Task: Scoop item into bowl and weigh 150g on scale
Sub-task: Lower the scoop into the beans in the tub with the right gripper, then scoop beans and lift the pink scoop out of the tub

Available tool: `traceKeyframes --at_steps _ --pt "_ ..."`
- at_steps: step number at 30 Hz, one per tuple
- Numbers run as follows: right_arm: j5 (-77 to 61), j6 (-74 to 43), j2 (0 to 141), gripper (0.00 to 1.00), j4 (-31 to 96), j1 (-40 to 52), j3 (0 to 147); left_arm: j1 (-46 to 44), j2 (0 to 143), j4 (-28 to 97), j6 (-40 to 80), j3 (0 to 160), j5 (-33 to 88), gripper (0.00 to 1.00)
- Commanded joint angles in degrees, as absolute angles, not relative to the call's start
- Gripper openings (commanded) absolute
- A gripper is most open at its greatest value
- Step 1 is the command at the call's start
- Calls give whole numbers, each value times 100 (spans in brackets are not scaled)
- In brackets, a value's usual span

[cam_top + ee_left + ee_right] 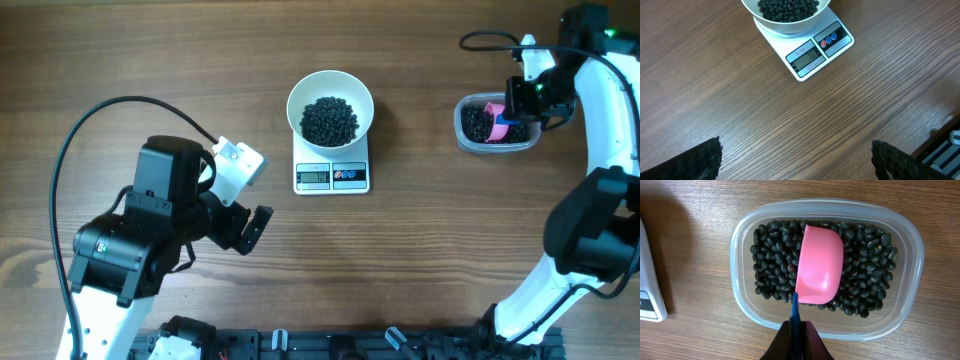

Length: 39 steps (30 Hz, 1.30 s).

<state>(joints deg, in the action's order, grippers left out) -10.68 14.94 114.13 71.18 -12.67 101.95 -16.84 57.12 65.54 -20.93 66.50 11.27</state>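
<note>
The right gripper point(797, 339) pinches the pink scoop point(820, 265) by its handle point(795, 311), the cup just ahead of the jaws in the tub point(910, 245) of black beans point(770, 265). The bowl point(297, 100) on the scale point(332, 178) already holds beans; more may be needed. The left gripper point(797, 161) stands wide open, empty.

Brown wood-grain surface point(450, 250) fills all views, evenly lit. Black rail point(330, 345) along near edge.

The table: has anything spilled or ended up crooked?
Nothing stands out. The black beans sit inside the white bowl, squarely on the scale, and in the clear tub, where the right gripper holds a pink scoop. No strays show on the table.
</note>
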Motion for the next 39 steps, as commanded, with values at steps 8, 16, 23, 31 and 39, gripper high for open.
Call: traceKeyframes --at_steps 8,16,23,31,39 --pt "-2185 1804 11594 4 7242 -1282 10156 -1645 5712 6539 -2211 6751 1219 100" --pt "-2408 2095 11594 4 7358 -1304 10156 -1645 5712 6539 -2209 6751 1216 100" --pt "-2838 2252 11596 4 7369 -1844 10147 -1645 5712 6539 -2211 6751 1216 100" --pt "-3055 2252 11596 4 7030 -2530 9327 -1645 5712 6539 -2209 6751 1216 100" --pt "-3870 2403 11594 4 6897 -3116 8840 -1645 5712 6539 -2211 6751 1219 100"
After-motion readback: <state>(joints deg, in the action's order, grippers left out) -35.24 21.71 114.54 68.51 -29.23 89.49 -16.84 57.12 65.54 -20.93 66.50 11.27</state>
